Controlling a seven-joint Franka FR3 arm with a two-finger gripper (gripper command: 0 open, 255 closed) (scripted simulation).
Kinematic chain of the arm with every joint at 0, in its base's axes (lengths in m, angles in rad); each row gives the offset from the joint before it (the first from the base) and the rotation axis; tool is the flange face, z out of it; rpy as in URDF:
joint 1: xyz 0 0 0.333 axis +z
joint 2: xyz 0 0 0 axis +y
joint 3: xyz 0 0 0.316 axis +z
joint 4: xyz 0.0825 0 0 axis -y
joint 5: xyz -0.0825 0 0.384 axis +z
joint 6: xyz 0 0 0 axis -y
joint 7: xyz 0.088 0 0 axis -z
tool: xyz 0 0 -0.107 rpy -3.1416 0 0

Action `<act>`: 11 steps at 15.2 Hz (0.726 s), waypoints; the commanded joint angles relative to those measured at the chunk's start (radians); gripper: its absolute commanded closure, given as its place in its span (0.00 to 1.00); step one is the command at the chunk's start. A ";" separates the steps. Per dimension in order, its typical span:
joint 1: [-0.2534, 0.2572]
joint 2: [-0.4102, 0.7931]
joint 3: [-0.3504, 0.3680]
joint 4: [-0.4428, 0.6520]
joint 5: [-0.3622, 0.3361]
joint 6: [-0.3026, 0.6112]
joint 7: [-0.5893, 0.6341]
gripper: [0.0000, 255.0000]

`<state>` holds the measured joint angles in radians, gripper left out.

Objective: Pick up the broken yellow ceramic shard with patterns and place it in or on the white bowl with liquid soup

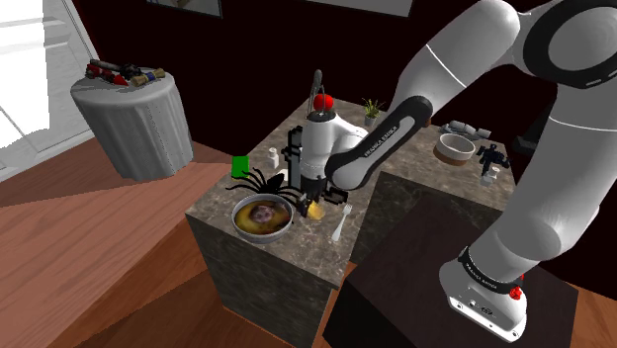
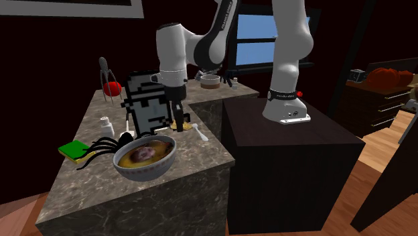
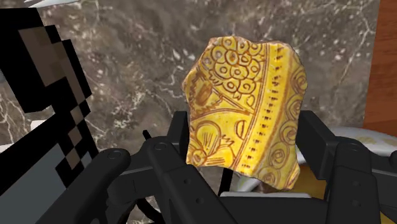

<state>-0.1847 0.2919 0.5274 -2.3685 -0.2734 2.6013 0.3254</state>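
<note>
Holding the yellow patterned shard [image 3: 245, 95] flat in the gripper [image 3: 245, 153], jaws closed on its edges, just beside the soup bowl [image 2: 142, 170].

The jagged yellow shard [image 3: 245, 108], patterned with brown rings and lines, lies flat clasped in the gripper [image 3: 247, 167], seemingly just off the countertop [image 1: 316, 255], beside the white bowl [image 1: 259, 235] of brownish soup.

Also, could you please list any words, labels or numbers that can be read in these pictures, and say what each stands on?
Dark lettering along the white arm's forearm: too small to read with certainty.
Pale lettering on the black band at the arm's base: too small to read.
The yellow patterned ceramic shard: circles and lines, no letters.
</note>
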 commanded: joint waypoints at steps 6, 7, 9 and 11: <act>-0.038 -0.095 0.052 -0.002 0.098 -0.078 -0.069 1.00; -0.042 -0.108 0.057 -0.001 0.112 -0.090 -0.079 1.00; -0.049 -0.135 0.068 0.002 0.139 -0.114 -0.098 1.00; -0.054 -0.161 0.076 0.006 0.165 -0.138 -0.116 1.00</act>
<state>-0.2352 0.1462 0.5982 -2.3658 -0.1242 2.4786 0.2214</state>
